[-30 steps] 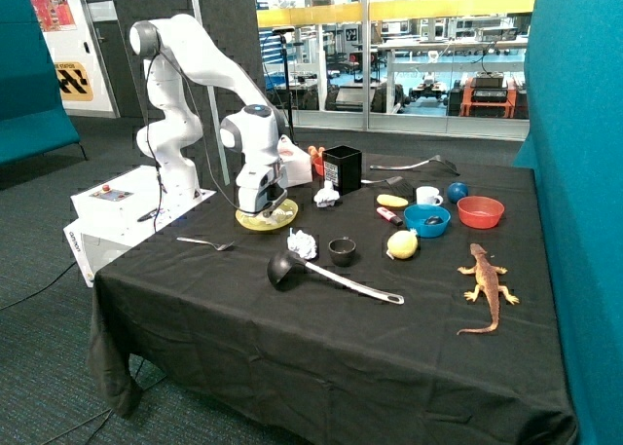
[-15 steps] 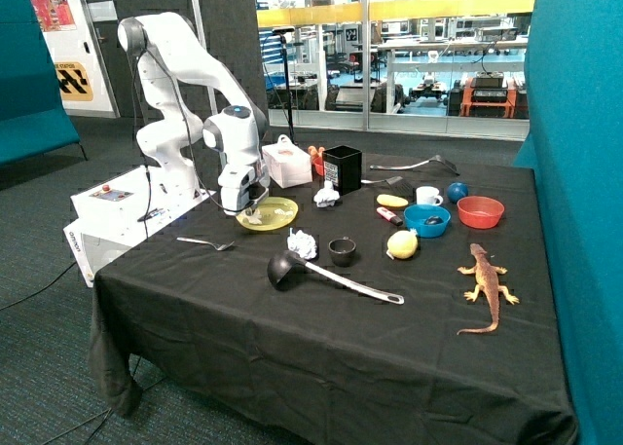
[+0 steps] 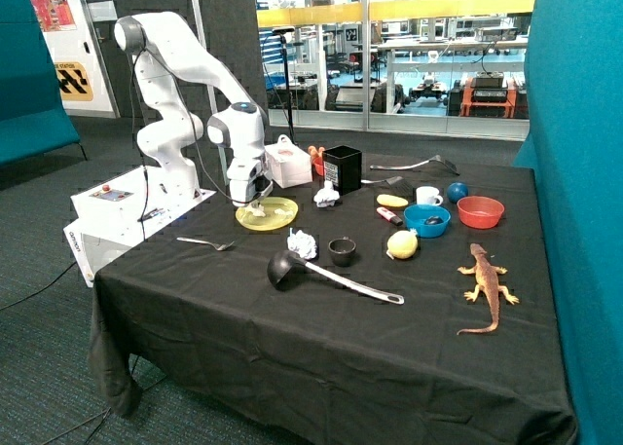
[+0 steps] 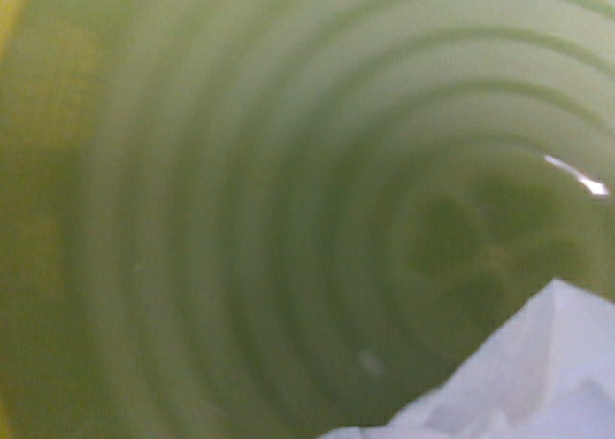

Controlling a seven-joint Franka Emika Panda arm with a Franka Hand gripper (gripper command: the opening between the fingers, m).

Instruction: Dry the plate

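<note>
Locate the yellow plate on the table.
In the outside view, the plate lies under the hand, between the white box and the fork.

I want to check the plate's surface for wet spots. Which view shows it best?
The wrist view: the plate fills it, showing its ringed yellow-green surface and a corner of white tissue. The outside view shows the whole plate only small, under the gripper.

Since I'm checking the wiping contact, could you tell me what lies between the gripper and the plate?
A crumpled white tissue sits between the gripper and the yellow plate; both views show it.
</note>
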